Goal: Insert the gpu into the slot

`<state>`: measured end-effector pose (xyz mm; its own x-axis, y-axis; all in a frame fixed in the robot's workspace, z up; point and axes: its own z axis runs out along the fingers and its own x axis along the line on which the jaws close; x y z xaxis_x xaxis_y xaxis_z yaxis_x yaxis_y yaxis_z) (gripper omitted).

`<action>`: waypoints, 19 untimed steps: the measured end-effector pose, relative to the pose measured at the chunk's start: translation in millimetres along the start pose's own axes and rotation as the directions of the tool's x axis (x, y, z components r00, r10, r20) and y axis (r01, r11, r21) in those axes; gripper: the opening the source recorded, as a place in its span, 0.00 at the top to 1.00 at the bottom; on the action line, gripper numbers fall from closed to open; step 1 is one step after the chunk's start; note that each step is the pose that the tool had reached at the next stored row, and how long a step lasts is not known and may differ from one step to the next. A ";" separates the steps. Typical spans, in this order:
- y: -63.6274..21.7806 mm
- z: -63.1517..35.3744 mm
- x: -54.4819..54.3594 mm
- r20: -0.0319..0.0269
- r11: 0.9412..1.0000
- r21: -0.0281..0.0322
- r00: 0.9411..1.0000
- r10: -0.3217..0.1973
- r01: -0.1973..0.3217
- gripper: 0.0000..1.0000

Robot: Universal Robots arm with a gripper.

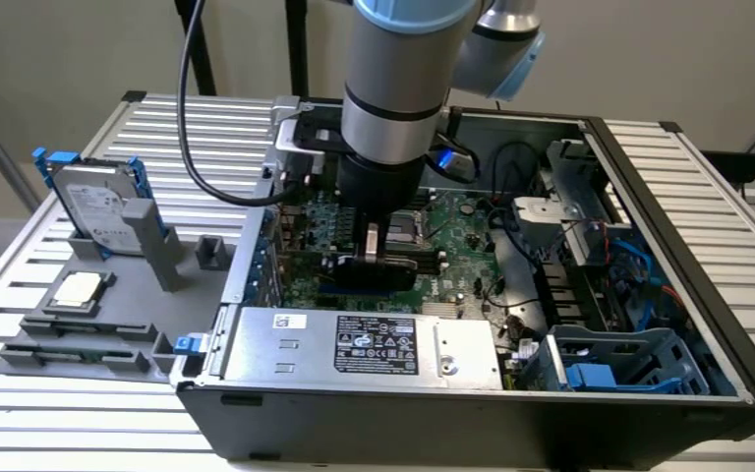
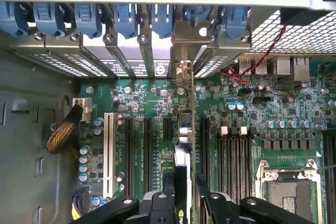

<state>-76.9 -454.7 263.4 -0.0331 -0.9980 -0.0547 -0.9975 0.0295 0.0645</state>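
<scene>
The gpu (image 2: pixel 183 140) is a thin black card seen edge-on, running from the rear bracket opening down between my fingers (image 2: pixel 169 195). My gripper (image 2: pixel 185 199) is shut on the gpu, one finger on each face. In the exterior view the gripper (image 1: pixel 370 258) reaches down into the open computer case and holds the gpu (image 1: pixel 367 272) just over the green motherboard (image 1: pixel 463 221). A strip of the blue slot (image 1: pixel 347 288) shows right under the card's lower edge. I cannot tell whether the card touches the slot.
A silver power-supply box (image 1: pixel 365 344) lies along the case's near side. Black memory slots (image 2: pixel 236 156) and the CPU socket (image 2: pixel 283 190) lie beside the card, with a white slot (image 2: pixel 109 150) on its other side. Blue latches (image 2: pixel 126 19) line the rear panel. A hard drive (image 1: pixel 95 206) stands outside.
</scene>
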 end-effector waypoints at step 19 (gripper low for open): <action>-0.1 2.3 -1.1 0.000 1.000 -0.001 1.000 0.000 0.000 0.74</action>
<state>-76.8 -453.4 261.1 -0.0329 -0.9980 -0.0547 -0.9974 0.0293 0.0660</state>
